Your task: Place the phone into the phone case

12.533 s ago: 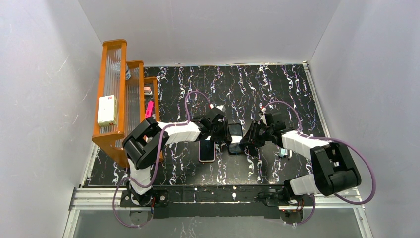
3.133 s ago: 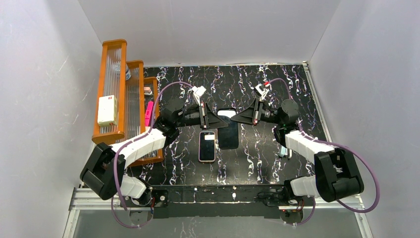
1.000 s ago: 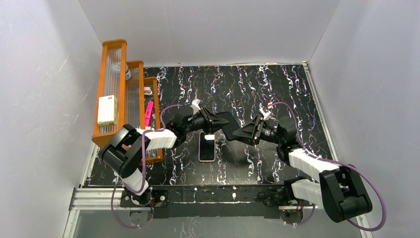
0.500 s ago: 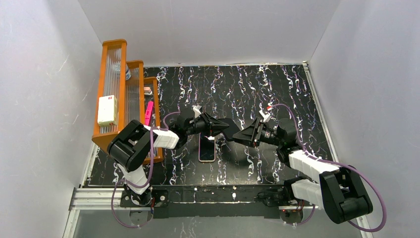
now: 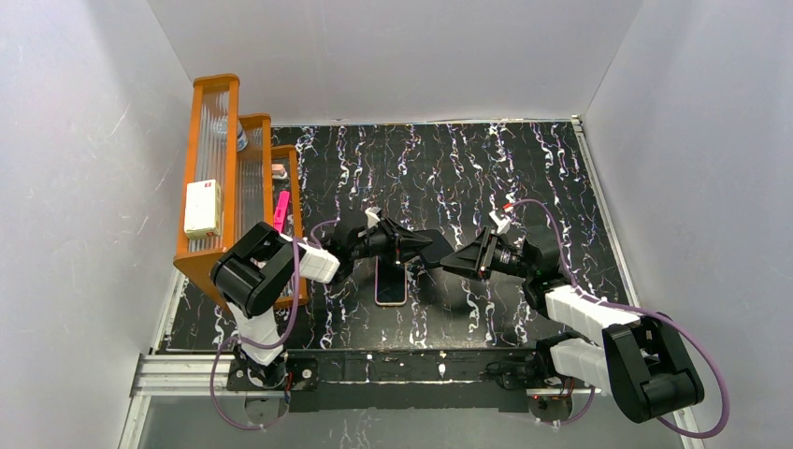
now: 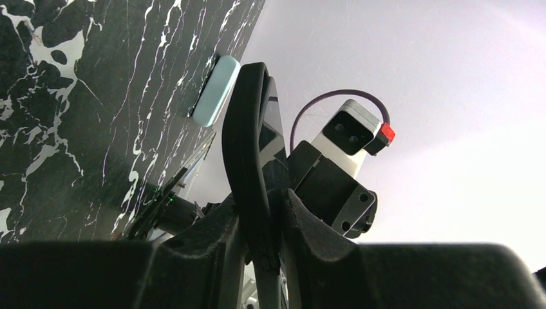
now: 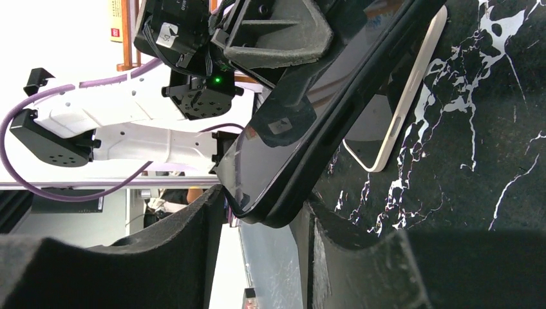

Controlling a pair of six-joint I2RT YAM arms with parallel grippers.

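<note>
phone (image 7: 290, 129) lifted, pinched in left tool (image 6: 263, 209)

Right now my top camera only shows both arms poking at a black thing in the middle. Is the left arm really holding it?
Observer: Yes. In the left wrist view, the left end effector is pinched shut on the edge of the black phone.
Operator: What about the other arm?
Observer: In the right wrist view, the right end effector has one finger on each side of the phone's lower end. I can't tell if it is squeezing yet.
</note>
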